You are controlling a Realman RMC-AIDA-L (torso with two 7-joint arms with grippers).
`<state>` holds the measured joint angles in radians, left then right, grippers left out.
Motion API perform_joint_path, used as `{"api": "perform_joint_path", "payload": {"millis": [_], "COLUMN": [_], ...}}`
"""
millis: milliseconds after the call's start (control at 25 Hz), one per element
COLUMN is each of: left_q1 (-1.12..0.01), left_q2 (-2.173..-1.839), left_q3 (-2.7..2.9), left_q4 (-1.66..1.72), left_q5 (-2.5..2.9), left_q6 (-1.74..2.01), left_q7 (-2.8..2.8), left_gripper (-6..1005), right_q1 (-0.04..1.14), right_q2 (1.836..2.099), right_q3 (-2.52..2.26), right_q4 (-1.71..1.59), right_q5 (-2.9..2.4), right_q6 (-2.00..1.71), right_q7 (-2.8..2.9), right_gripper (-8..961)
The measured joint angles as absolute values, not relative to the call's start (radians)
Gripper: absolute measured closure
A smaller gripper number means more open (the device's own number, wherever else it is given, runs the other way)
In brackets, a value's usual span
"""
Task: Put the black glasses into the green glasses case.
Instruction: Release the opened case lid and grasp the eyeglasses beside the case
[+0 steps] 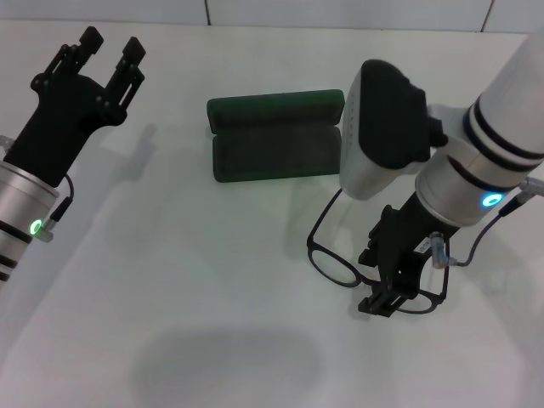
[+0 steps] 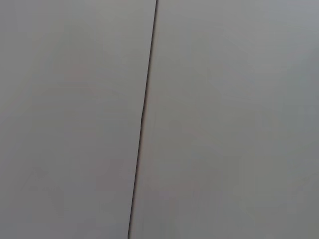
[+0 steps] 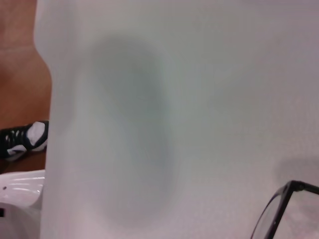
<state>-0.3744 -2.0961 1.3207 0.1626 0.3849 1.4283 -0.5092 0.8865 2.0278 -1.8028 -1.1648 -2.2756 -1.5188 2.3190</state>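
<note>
The green glasses case [image 1: 276,153] lies open on the white table [image 1: 195,280] at the back centre, its lid folded back toward the wall. To its right and nearer to me lie the black glasses [image 1: 333,262], one temple arm reaching toward the case. My right gripper [image 1: 384,293] is down on the frame near the bridge and hides part of the far lens. In the right wrist view one lens rim of the glasses [image 3: 298,185] shows at a corner. My left gripper [image 1: 110,47] hangs open at the back left, holding nothing.
A tiled wall [image 1: 340,13] runs behind the table. The right wrist view shows the table's edge [image 3: 45,124], brown floor beyond it and a black-and-white shoe [image 3: 25,139]. The left wrist view shows only grey panels with a dark seam [image 2: 144,114].
</note>
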Motion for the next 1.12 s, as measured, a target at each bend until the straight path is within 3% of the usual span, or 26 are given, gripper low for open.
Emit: {"api": "perform_joint_path", "payload": {"millis": [280,720,1120], "left_q1": [-0.378,-0.379,-0.378], "left_q2": [-2.096,-2.096,-2.095], "left_q3": [1.325,1.327,1.328], "left_q4": [0.163,0.163,0.162], "left_q5": [0.387,0.392,0.396], "left_q6": [1.420,1.410,1.410], "left_q7": [-0.509,-0.509,-0.508], "left_gripper": [401,400,400], "right_q1": [0.879,0.876,0.874], "right_q2": [2.028,2.028,2.028], "right_q3": [-1.872,-1.956,-1.964], "right_q4": [-1.165,-1.166,-1.159], "right_q5": [-2.280,-2.284,-2.287], "right_q6": [-1.456,-1.392,-1.375], "right_q7": [2.345,2.377,2.385], "right_gripper": [323,478,538]}}
